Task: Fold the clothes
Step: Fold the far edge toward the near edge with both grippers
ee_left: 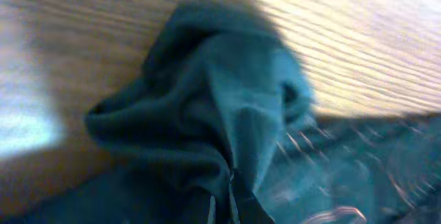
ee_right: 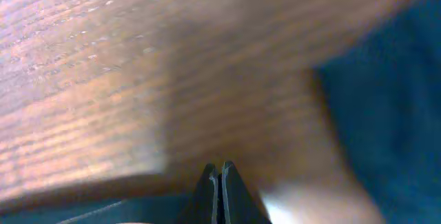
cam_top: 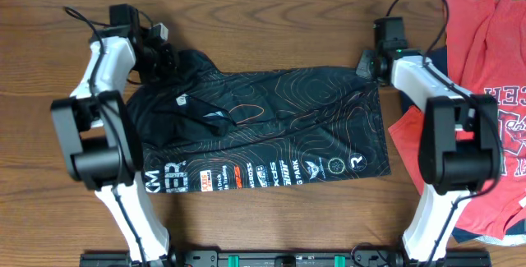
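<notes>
One jersey [cam_top: 271, 127], one left hand [cam_top: 162, 60], one right hand [cam_top: 366, 63]

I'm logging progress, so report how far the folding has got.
Done: the jersey lies spread mostly flat. In hand: left gripper pinches its far left corner; right gripper is shut at the far right corner, grip unclear. Left: the folds; none clearly made.

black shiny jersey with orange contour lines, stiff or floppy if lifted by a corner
Probably floppy: the black shiny jersey with orange contour lines bunches into soft folds where the left gripper pinches it. Likely light and slippery: its cloth looks thin and glossy.
</notes>
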